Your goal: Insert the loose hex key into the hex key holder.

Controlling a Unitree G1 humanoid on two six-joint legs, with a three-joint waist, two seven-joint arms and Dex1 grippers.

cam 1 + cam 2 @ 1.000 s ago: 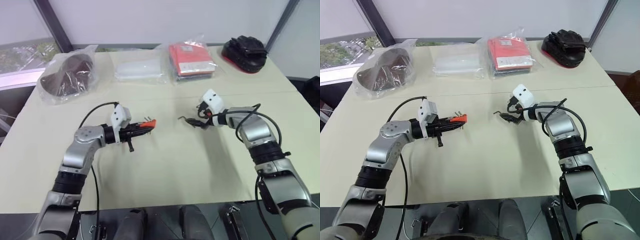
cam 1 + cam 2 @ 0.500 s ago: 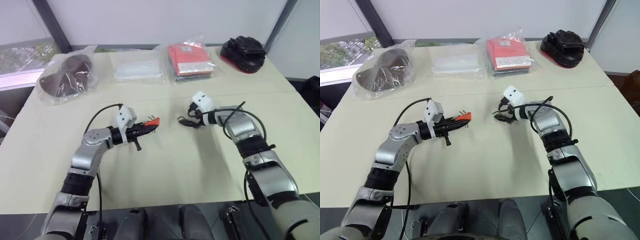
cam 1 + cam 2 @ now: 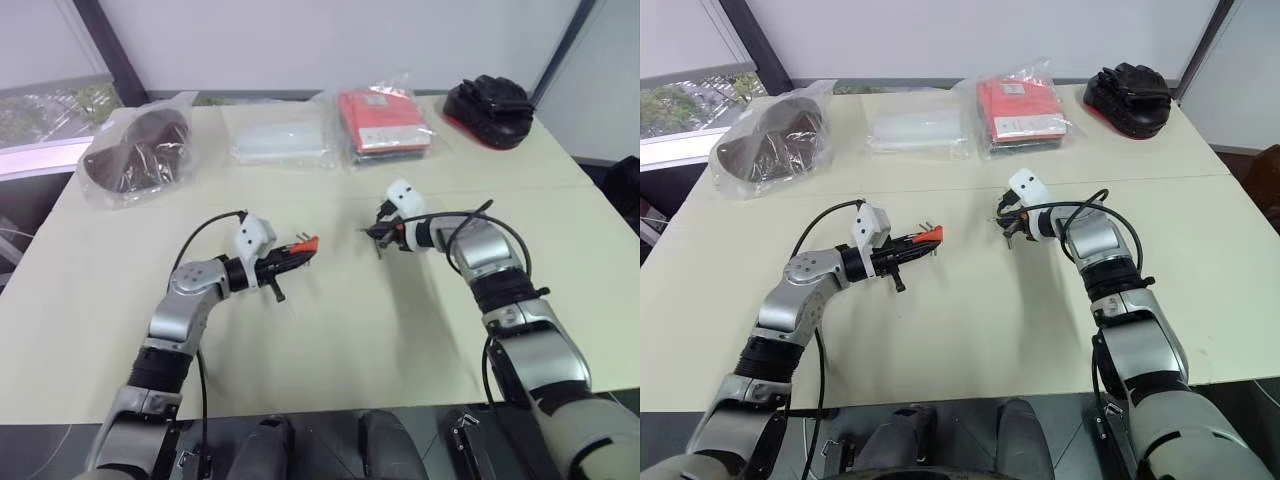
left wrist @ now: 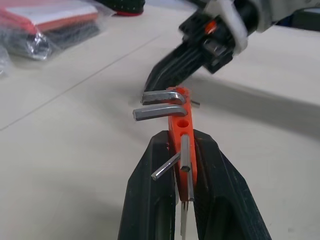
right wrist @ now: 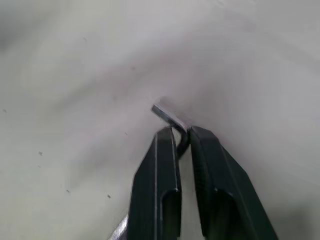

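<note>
Right pincer [image 5: 181, 134] nipped on loose hex key [image 5: 170, 116] at its bend, short end poking past the tips; centre-right of frame over worktop [image 3: 340, 330]. Left pincer [image 4: 182, 145] clamped on hex key holder [image 3: 303, 245], centre-left, long axis pointing right toward the key. Well apart. Next: confirm firm pinch, lift clear, line shaft up with an empty hole before pushing.

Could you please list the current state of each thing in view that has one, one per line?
Hex key holder: clamped in the left gripper, several keys seated, some holes empty.
Loose hex key: pinched in the right gripper, not inserted.
Red packet: wrapped in clear plastic, lying flat.
</note>
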